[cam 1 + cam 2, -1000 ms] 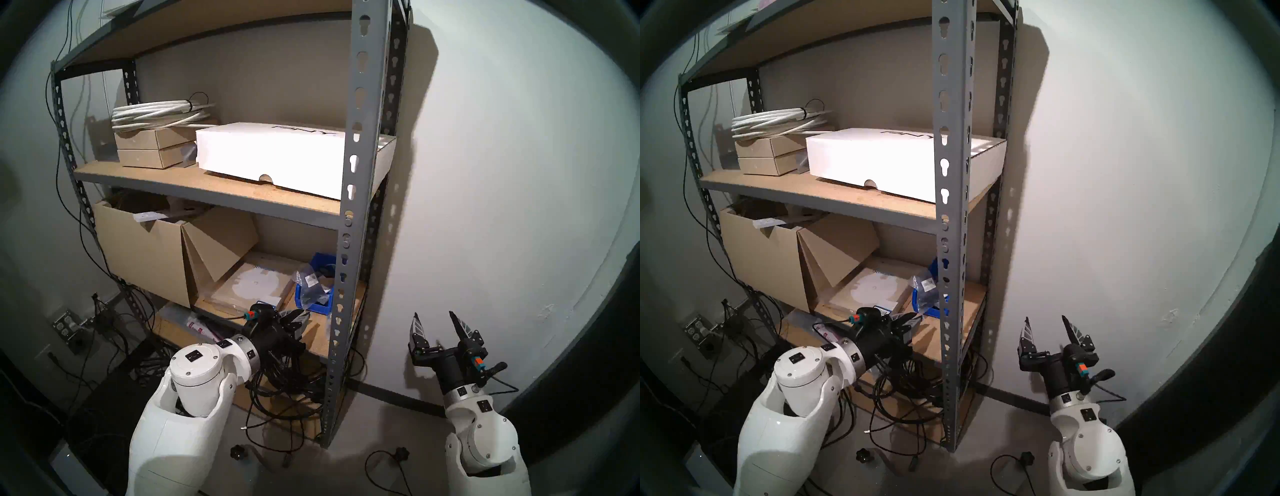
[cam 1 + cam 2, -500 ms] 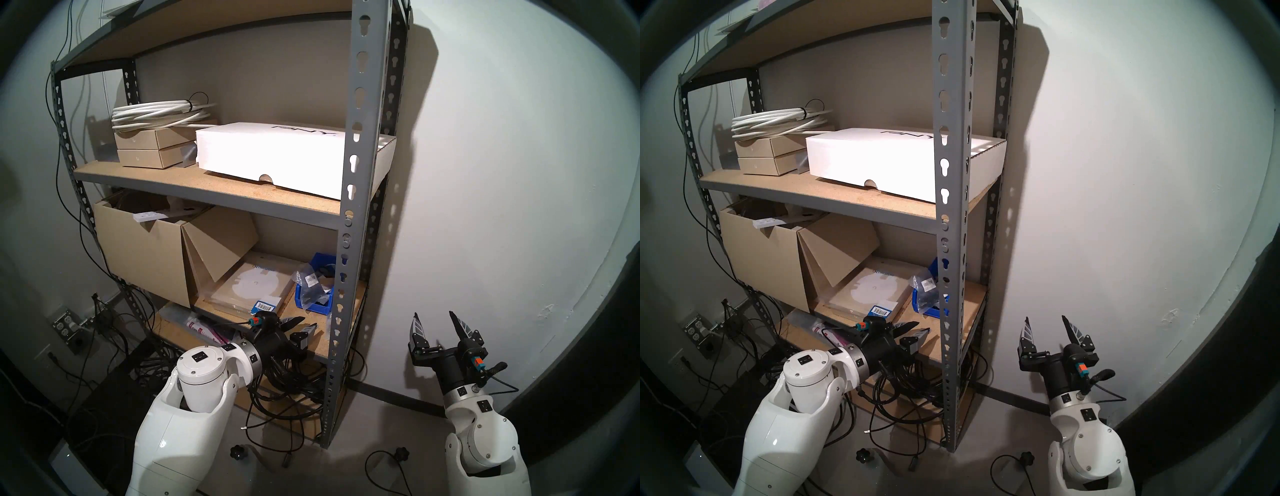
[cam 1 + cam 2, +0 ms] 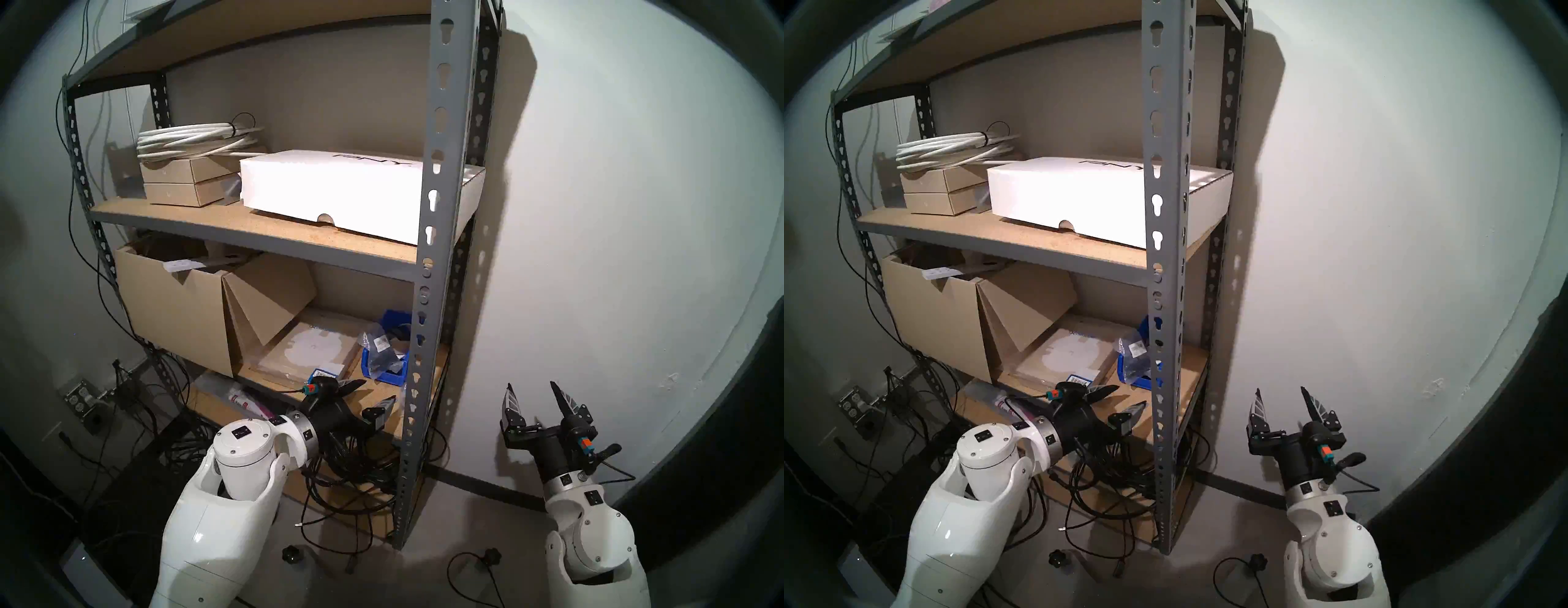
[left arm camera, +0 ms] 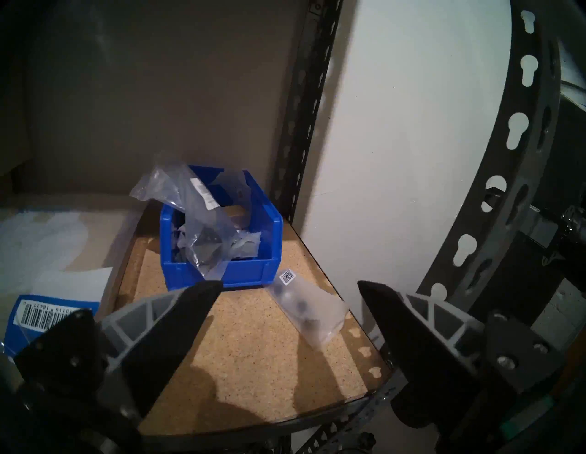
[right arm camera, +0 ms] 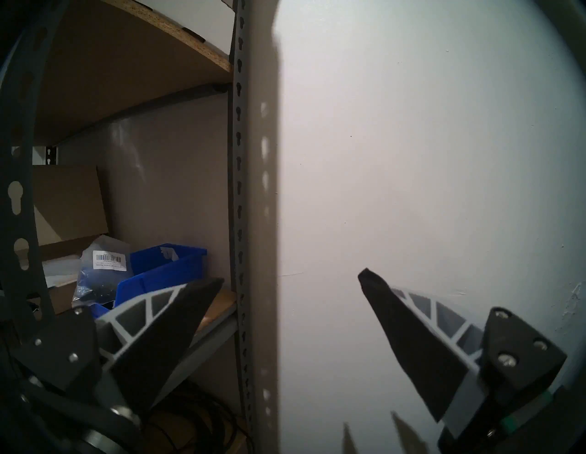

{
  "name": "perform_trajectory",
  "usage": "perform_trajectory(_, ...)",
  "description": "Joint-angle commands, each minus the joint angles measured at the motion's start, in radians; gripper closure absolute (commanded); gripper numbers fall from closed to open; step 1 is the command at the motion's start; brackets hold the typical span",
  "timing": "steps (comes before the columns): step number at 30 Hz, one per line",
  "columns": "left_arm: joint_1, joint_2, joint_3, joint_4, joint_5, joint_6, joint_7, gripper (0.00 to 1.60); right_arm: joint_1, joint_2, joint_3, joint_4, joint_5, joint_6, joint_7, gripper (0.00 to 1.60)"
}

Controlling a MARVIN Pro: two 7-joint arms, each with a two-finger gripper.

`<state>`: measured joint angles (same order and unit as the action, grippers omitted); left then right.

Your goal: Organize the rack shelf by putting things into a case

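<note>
Above shelf board (image 4: 253, 348): jaws wide, empty.

Blue packet (image 4: 47, 314) partly behind left claw (image 4: 290, 287)

white wall (image 3: 615, 212), grey floor (image 3: 445, 564), wall outlet (image 3: 80, 401)
</note>
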<state>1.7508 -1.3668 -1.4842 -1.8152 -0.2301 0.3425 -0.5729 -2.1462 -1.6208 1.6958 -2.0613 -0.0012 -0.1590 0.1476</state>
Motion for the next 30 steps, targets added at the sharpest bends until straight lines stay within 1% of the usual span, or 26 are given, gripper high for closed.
perform_trajectory(1, -0.008, -0.004, 0.002, -0.005, -0.008, -0.002, -0.008, 0.00, 0.002, -0.002, -0.001, -0.021, 0.001, -0.003, -0.001, 0.00)
perform_trajectory(3, -0.010, -0.002, 0.005, -0.004, -0.007, 0.001, -0.012, 0.00, 0.002, -0.002, -0.001, -0.021, 0.001, -0.003, -0.001, 0.00)
perform_trajectory(4, -0.013, 0.000, 0.009, -0.003, -0.004, 0.003, -0.015, 0.06, 0.002, -0.002, -0.001, -0.021, 0.001, -0.003, -0.001, 0.00)
perform_trajectory(5, -0.014, -0.002, 0.010, -0.002, -0.003, 0.003, -0.014, 0.28, 0.002, -0.002, -0.001, -0.021, 0.001, -0.003, -0.001, 0.00)
perform_trajectory(6, -0.016, -0.004, 0.013, 0.000, 0.000, 0.002, -0.012, 0.35, 0.002, -0.002, -0.001, -0.021, 0.001, -0.003, -0.001, 0.00)
perform_trajectory(7, -0.019, -0.003, 0.015, 0.001, 0.002, 0.001, -0.014, 0.46, 0.002, -0.002, -0.001, -0.021, 0.001, -0.003, -0.001, 0.00)
perform_trajectory(9, -0.024, -0.003, 0.021, 0.003, 0.005, 0.001, -0.014, 0.46, 0.002, -0.002, -0.001, -0.021, 0.001, -0.003, -0.001, 0.00)
perform_trajectory(12, -0.034, 0.010, 0.038, 0.004, 0.017, 0.002, -0.023, 0.43, 0.002, -0.002, -0.001, -0.021, 0.001, -0.003, -0.001, 0.00)
perform_trajectory(13, -0.034, 0.010, 0.042, 0.006, 0.020, -0.001, -0.022, 0.46, 0.002, -0.002, -0.001, -0.021, 0.001, -0.003, -0.001, 0.00)
perform_trajectory(15, -0.039, 0.019, 0.057, 0.013, 0.036, -0.013, -0.027, 0.63, 0.002, -0.002, -0.001, -0.021, 0.001, -0.003, -0.001, 0.00)
perform_trajectory(18, -0.041, 0.013, 0.069, 0.024, 0.052, -0.024, -0.021, 0.53, 0.002, -0.002, -0.001, -0.021, 0.001, -0.003, -0.001, 0.00)
perform_trajectory(22, -0.056, 0.010, 0.079, 0.043, 0.068, -0.035, -0.019, 0.56, 0.002, -0.002, -0.001, -0.021, 0.001, -0.003, -0.001, 0.00)
perform_trajectory(26, -0.069, 0.016, 0.087, 0.051, 0.080, -0.037, -0.026, 0.53, 0.002, -0.002, -0.001, -0.021, 0.001, -0.003, -0.001, 0.00)
perform_trajectory(28, -0.078, 0.021, 0.095, 0.060, 0.094, -0.043, -0.030, 0.48, 0.002, -0.002, -0.001, -0.021, 0.001, -0.003, -0.001, 0.00)
perform_trajectory(29, -0.083, 0.024, 0.103, 0.070, 0.108, -0.058, -0.028, 0.38, 0.002, -0.002, -0.001, -0.021, 0.001, -0.003, -0.001, 0.00)
perform_trajectory(30, -0.084, 0.024, 0.105, 0.074, 0.113, -0.065, -0.028, 0.35, 0.002, -0.002, -0.001, -0.021, 0.001, -0.003, -0.001, 0.00)
